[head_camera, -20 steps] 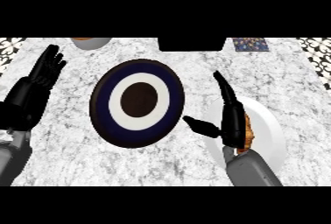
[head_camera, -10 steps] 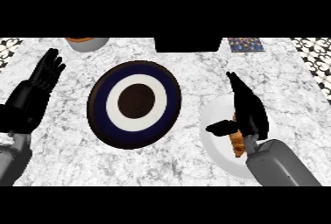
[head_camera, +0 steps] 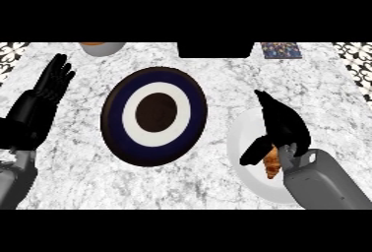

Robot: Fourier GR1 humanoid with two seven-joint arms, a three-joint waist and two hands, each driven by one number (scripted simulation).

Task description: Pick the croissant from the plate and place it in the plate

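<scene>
Over the white plate (head_camera: pixel 251 170), our right hand (head_camera: pixel 282 123) curls its fingers around the croissant (head_camera: pixel 271 163); next, we judge, comes lifting it to the dark plate (head_camera: pixel 154 116).

single head view, steeply down onto marble counter (head_camera: pixel 218 74)

plates – 2: dark ringed plate (head_camera: pixel 116 128), white plate (head_camera: pixel 243 162) | croissant (head_camera: pixel 271 165) – 1 | bowl (head_camera: pixel 102 47) – 1

croissant (head_camera: pixel 271 165) mostly under right hand (head_camera: pixel 282 125)
</scene>
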